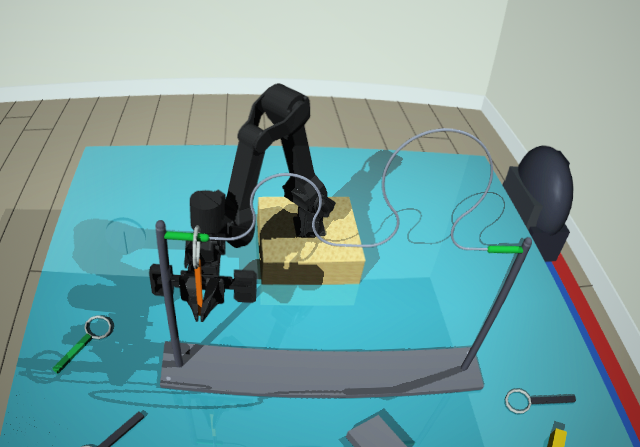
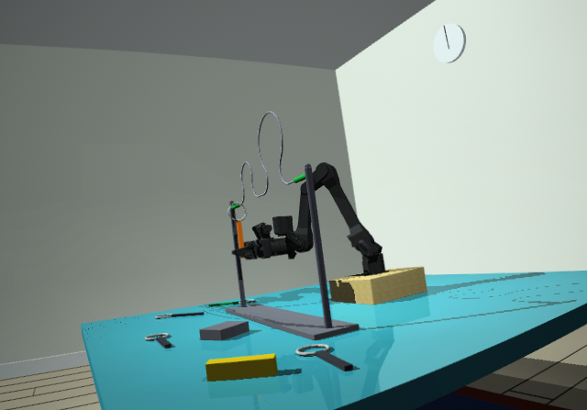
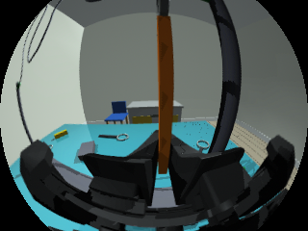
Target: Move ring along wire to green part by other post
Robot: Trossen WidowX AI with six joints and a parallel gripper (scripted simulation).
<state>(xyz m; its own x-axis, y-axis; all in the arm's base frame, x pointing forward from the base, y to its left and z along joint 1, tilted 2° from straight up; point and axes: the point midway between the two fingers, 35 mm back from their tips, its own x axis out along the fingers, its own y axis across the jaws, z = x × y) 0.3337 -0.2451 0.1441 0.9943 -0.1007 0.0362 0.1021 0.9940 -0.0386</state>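
The ring [image 1: 195,256] [image 2: 229,216] hangs around the green wire part [image 1: 180,235] [image 2: 234,205] beside the left post [image 1: 169,297] [image 2: 238,272] [image 3: 232,72] in the top view. Its orange handle [image 1: 199,282] [image 2: 240,235] [image 3: 165,87] points down. My gripper [image 1: 200,315] [image 2: 240,252] [image 3: 161,133] is shut on the lower end of the handle. The grey wire [image 1: 444,130] [image 2: 269,112] runs in bends to the other green part [image 1: 504,249] [image 2: 299,178] at the right post [image 1: 496,305] [image 2: 317,249]. The wrist view cuts off the ring.
The posts stand on a grey base [image 1: 320,370] [image 2: 284,319]. A green-handled ring [image 1: 74,351], dark-handled rings [image 1: 553,398] [image 2: 334,360], a grey block [image 1: 377,432] [image 2: 224,330] and a yellow block [image 2: 241,368] lie on the blue table. The left post is close beside my gripper.
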